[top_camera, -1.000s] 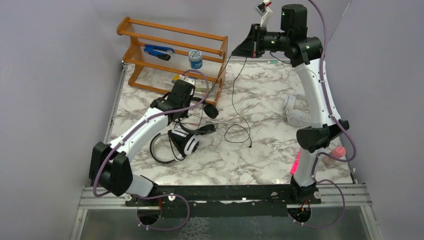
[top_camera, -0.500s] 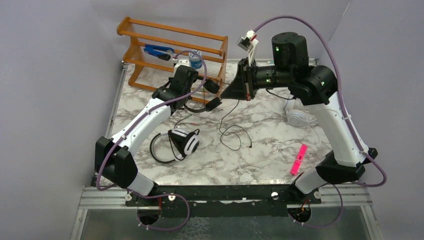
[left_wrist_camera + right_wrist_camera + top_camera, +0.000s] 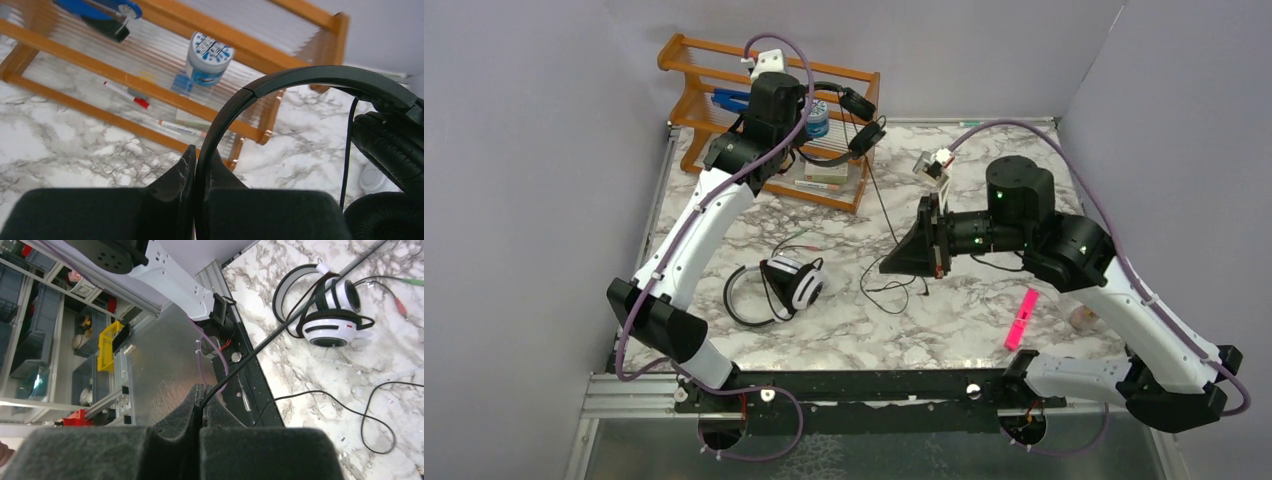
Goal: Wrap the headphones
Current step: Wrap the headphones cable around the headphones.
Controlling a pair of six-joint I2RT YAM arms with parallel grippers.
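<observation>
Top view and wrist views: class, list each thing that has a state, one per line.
black headphones: held aloft by the headband
left gripper: shut on the headband
cord: pinched, stretched straight
right gripper: shut on the cord
white-and-black headphones: lying down, cord wrapped
jar: upright, lidded

No text, brand or number can be read. The jar [image 3: 209, 57] on the rack [image 3: 339, 35] has a blue-and-white printed lid and label, but the print is too blurred to make out. The marker [image 3: 127, 95] and the pen [image 3: 180, 128] lying under the rack carry nothing legible at this size. A tiny red mark on an ear cup of the white headphones [image 3: 330, 315] is too small to read.
</observation>
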